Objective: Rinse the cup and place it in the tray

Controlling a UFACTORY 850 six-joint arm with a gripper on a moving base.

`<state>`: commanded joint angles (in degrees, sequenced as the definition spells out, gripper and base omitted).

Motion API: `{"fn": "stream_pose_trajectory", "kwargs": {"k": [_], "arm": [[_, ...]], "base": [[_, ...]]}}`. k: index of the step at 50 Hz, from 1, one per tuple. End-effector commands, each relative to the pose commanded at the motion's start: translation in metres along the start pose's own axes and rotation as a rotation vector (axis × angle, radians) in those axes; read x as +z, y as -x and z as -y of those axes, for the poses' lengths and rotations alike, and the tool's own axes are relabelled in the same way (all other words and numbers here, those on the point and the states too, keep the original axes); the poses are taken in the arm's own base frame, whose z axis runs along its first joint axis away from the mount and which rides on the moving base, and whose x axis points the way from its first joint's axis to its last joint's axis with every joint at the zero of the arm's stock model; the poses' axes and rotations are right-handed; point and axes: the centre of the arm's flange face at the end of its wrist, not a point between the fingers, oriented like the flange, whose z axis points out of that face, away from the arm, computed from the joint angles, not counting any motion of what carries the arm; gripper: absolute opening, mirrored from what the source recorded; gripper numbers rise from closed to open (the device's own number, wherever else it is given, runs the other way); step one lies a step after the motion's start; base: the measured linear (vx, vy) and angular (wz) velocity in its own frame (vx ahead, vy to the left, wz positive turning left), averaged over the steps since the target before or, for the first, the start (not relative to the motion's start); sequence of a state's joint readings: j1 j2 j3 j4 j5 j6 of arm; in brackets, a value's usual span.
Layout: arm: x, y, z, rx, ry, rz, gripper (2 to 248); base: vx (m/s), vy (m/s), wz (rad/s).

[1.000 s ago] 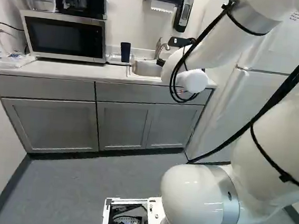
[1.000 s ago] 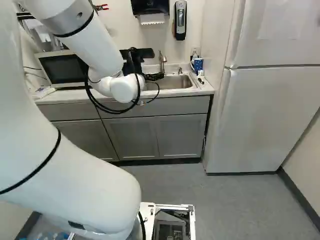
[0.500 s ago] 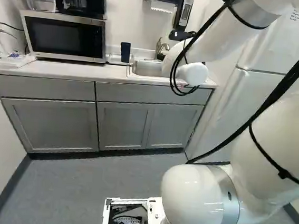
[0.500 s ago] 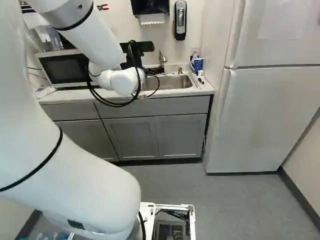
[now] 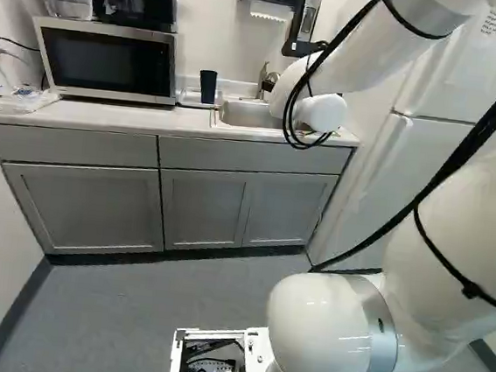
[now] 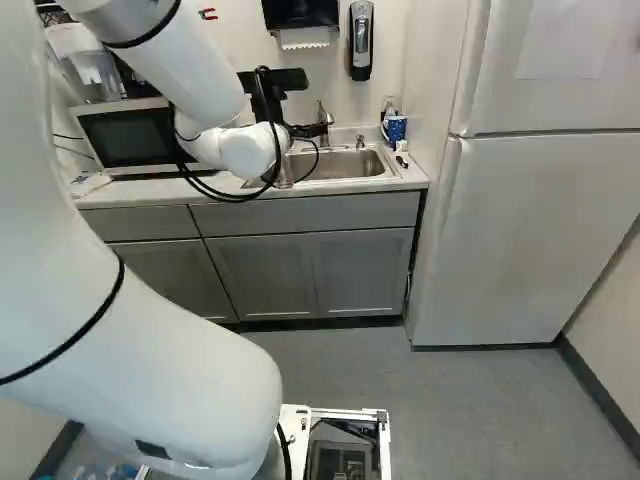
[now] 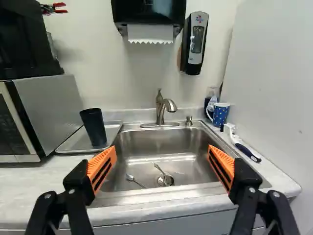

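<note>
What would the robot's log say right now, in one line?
gripper: open, empty, facing sink | dark cup: standing on tray | blue cup: beside sink | faucet: no flow seen | rinsed: cannot tell

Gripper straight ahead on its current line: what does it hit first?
Probably the faucet, once the gripper has crossed the sink; depth is unclear, so the sink's back rim might come first.

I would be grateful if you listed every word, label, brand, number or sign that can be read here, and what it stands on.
None can be read clearly enough to quote.
Soap dispenser: small print near its top, too small to read.
Fridge: dark writing high up in the left base view, too small to read.
Sheet on the fridge: too faint to read.
</note>
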<state>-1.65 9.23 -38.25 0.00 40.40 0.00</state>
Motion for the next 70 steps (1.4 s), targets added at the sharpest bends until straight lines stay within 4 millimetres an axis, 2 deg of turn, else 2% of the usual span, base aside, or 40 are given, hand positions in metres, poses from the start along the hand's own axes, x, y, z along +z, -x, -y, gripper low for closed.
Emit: {"fn": "stream_pose_trajectory", "kwargs": {"k": [70], "arm": [[0.016, -0.069, 0.000, 0.000, -0.001, -0.060, 247]], "base": [[0.000, 0.000, 0.000]]}}
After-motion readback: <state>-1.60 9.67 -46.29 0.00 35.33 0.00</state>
